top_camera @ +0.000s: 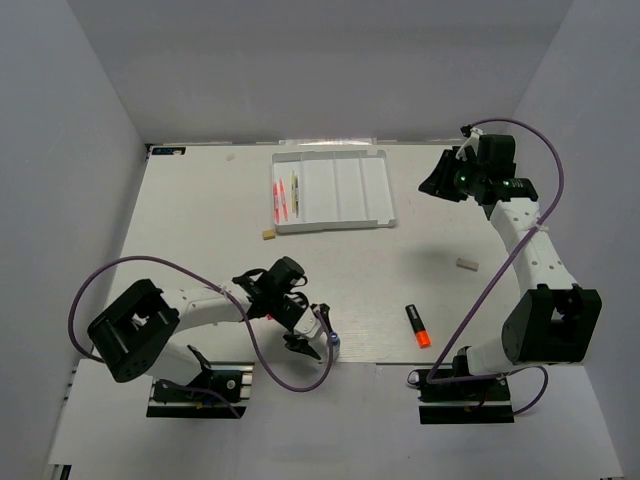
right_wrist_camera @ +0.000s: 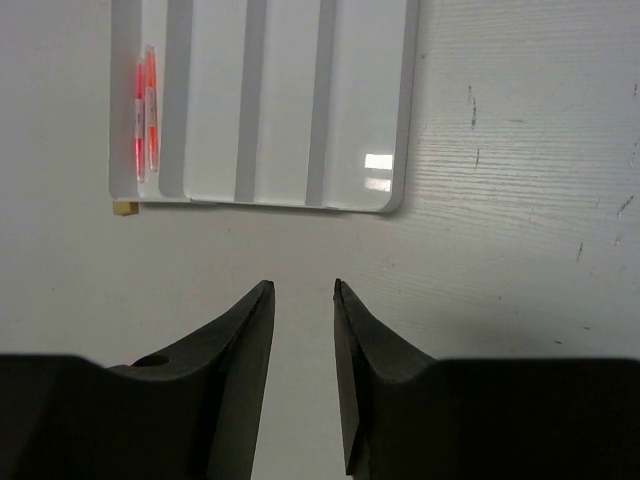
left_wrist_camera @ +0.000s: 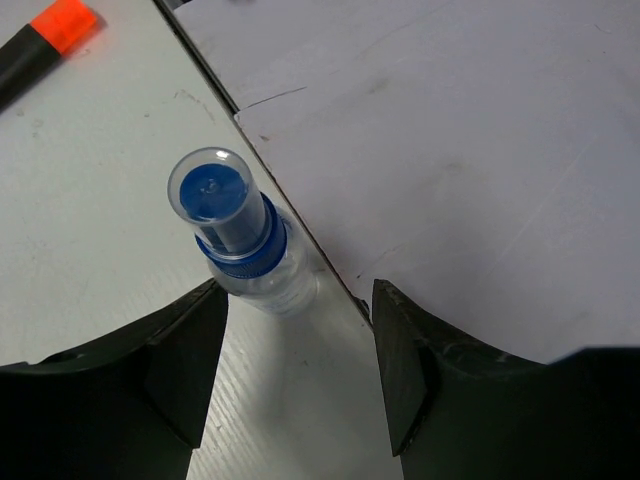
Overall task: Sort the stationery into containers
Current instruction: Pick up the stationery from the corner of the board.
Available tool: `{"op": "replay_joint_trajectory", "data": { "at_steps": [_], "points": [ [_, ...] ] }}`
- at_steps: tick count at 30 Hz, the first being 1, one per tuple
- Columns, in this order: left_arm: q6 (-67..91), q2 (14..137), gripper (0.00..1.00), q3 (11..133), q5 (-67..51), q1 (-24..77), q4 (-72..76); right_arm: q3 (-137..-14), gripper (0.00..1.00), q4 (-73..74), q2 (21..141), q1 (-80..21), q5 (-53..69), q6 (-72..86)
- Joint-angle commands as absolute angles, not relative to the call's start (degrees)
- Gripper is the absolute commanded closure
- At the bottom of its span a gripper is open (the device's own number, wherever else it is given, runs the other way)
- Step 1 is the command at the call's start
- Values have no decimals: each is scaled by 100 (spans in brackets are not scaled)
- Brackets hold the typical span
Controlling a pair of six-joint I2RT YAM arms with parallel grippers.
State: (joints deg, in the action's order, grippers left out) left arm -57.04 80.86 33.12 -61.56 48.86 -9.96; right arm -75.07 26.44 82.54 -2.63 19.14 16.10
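A tiny clear bottle with a blue cap (left_wrist_camera: 240,235) stands at the table's near edge; it also shows in the top view (top_camera: 333,343). My left gripper (left_wrist_camera: 298,290) is open, and the bottle sits just ahead of its fingertips, nearer the left finger (left_wrist_camera: 190,345). In the top view the left gripper (top_camera: 318,333) is low over the near edge. My right gripper (right_wrist_camera: 303,287) is open and empty, held above the table just off the white tray (right_wrist_camera: 290,100). The tray (top_camera: 350,190) holds pink and orange pens (top_camera: 283,195) in its leftmost compartment.
A black highlighter with an orange end (top_camera: 418,326) lies near the front, right of the bottle. One beige eraser (top_camera: 268,235) lies at the tray's near-left corner, another (top_camera: 466,264) lies to the right. The table edge (left_wrist_camera: 290,215) runs right beside the bottle.
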Motion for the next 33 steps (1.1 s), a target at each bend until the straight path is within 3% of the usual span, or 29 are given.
{"op": "replay_joint_trajectory", "data": {
  "at_steps": [1, 28, 33],
  "points": [
    [-5810, 8095, 31, 3445, -6117, 5001, -914, -7453, 64, 2443, 8121, -220, 2021, 1600],
    [-5599, 8437, 37, 3612, -6117, 5159, -519, -7251, 65, 2391, 8060, -184, 2074, 1591],
    [-5528, 8481, 49, 3604, -6126, 5159, -396, -7189, 64, 2373, 8042, -167, 2074, 1582]
  ]
}}
